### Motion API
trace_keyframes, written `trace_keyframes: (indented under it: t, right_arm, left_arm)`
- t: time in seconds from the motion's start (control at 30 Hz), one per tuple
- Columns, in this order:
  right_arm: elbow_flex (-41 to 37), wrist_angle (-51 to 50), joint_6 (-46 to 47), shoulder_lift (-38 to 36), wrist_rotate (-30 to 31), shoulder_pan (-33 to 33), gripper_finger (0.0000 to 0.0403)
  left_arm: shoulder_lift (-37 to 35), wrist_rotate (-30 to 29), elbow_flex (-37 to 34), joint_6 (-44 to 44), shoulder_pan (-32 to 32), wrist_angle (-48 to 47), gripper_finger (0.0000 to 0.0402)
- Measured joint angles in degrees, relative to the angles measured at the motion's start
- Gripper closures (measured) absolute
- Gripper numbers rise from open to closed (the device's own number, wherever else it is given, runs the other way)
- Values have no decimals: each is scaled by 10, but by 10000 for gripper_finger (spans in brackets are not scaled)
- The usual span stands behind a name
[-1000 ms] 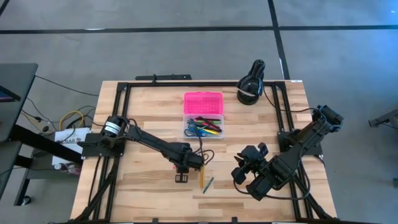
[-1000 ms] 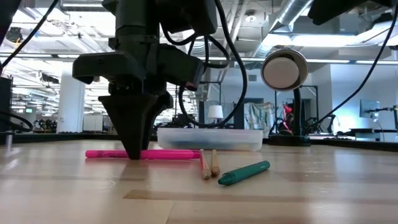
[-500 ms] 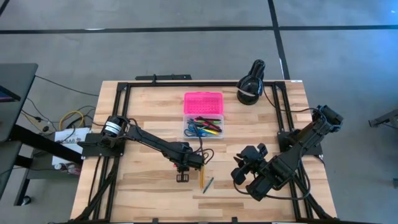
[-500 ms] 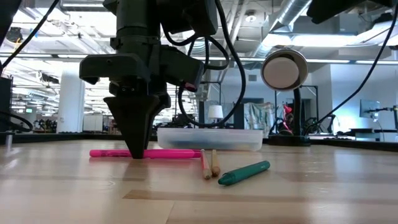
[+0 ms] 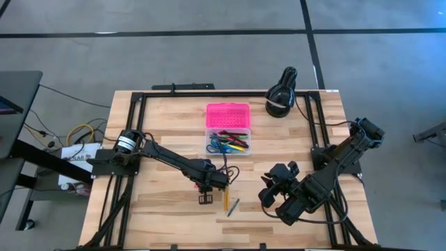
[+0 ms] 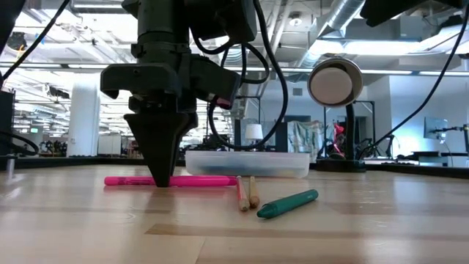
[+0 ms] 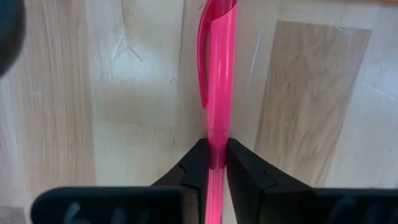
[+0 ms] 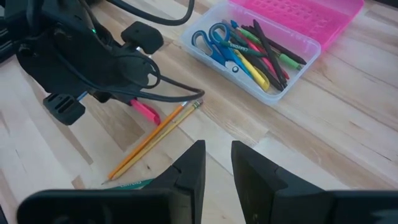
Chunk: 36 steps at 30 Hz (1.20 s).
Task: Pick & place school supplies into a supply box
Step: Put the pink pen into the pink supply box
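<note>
A pink pen (image 6: 205,181) lies flat on the table, and my left gripper (image 6: 163,183) points straight down, shut on it. Two pencils (image 5: 226,200) and a green marker (image 6: 288,203) lie on the table just to the pen's right. The supply box (image 5: 228,143), with its pink lid (image 5: 228,115) folded open behind it, holds blue-handled scissors (image 8: 211,40) and several pens. My right gripper (image 8: 217,155) hangs open above the table's near right part, with nothing between its fingers. My left gripper pinches the pink pen's barrel (image 7: 216,146), just past the clipped cap, between its two fingers (image 7: 196,165). It comes from above, pointing down, and the fingers lie across the pen. The pen lies level with its whole length on the table.
A black round device (image 5: 281,97) stands at the far right of the table. A black frame rail (image 5: 132,139) runs along the table's sides. Bare wood lies to the left of the pen and along the near edge.
My left gripper has turned a little about its upright axis while staying over the pink pen. The pen still lies on the table.
</note>
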Motion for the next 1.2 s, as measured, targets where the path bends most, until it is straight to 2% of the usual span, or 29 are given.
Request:
trace_keyframes:
  t: [0.37, 0.73, 0.97, 1.2]
  right_arm:
    - [0, 0, 0, 0, 0, 0, 333]
    - [0, 0, -1, 0, 0, 0, 333]
    - [0, 2, 0, 0, 0, 0, 333]
    - [0, 7, 0, 0, 0, 1, 333]
  left_arm:
    - [6, 19, 43, -7, -1, -47, 367]
    - [4, 9, 108, 9, 5, -102, 368]
    - [3, -35, 167, 42, 32, -157, 367]
    - [2, -77, 214, 101, 94, -162, 366]
